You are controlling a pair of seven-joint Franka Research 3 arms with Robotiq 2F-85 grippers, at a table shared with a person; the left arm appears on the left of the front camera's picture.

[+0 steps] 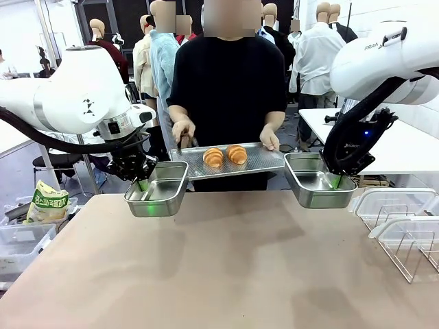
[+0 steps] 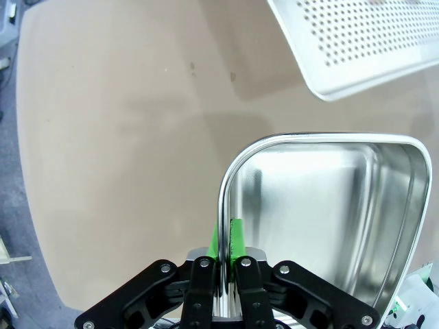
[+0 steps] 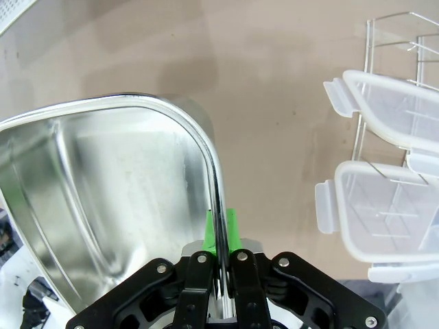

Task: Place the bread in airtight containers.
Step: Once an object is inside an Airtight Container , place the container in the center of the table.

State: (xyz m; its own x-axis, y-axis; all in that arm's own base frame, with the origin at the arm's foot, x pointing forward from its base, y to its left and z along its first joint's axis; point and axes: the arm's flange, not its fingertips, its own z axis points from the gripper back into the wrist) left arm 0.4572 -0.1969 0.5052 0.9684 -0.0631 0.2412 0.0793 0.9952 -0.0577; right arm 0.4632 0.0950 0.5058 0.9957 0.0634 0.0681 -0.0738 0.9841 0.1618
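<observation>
1. Front view: the left pincer [image 1: 140, 184] is clamped tight on the rim of the left tin [image 1: 156, 190], holding it well above the table [image 1: 219, 267]. The right pincer [image 1: 336, 180] grips the rim of the right tin [image 1: 315, 181] the same way. Both tins are open and hold nothing. Between them, the person's hands [image 1: 270, 139] hold a perforated tray [image 1: 264, 159] carrying the two rolls [image 1: 213, 157] side by side, apart from both pincers.
2. Left wrist view: the closeness of the grip shows here. The green pads [image 2: 236, 236] pinch the left tin's [image 2: 322, 205] wall, one inside and one outside. A corner of the tray [image 2: 357, 41] hangs beyond the tin.
3. Right wrist view: the right tin's [image 3: 110, 192] rim runs straight between the pads [image 3: 232, 229], with no gap. Beside it stand clear clip lids — well apart from the tin.
</observation>
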